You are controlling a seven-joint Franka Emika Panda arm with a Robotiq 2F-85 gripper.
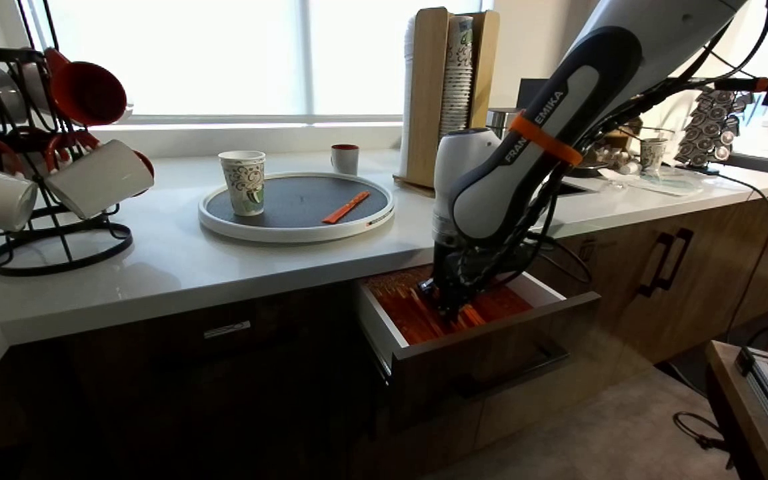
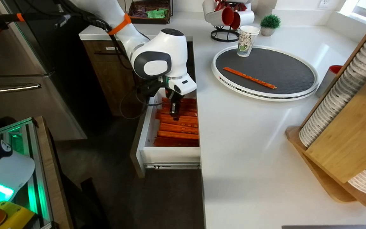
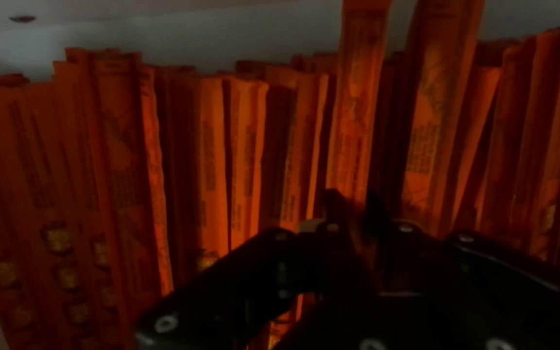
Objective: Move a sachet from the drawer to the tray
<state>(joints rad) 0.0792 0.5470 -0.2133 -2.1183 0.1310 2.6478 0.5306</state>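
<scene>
The drawer (image 1: 491, 353) is pulled open, with many orange-red sachets lying in it; it also shows in an exterior view (image 2: 172, 155). My gripper (image 1: 449, 312) reaches down into it among the sachets, also seen in an exterior view (image 2: 174, 117). In the dark wrist view, the fingertips (image 3: 355, 201) are close together over one sachet (image 3: 360, 97), which sticks out past most others. Whether they pinch it is too dark to tell. The tray (image 1: 297, 233) on the counter holds another sachet (image 1: 346, 207); both tray (image 2: 284, 70) and sachet (image 2: 249, 78) show in an exterior view.
A paper cup (image 1: 245, 187) stands on the tray. A small mug (image 1: 345, 160) is behind it. A mug rack (image 1: 57, 213) and a wooden cup holder (image 1: 424, 100) flank the tray. The counter edge (image 1: 237, 290) overhangs the drawer's back. Another sachet (image 3: 435, 121) also sticks out.
</scene>
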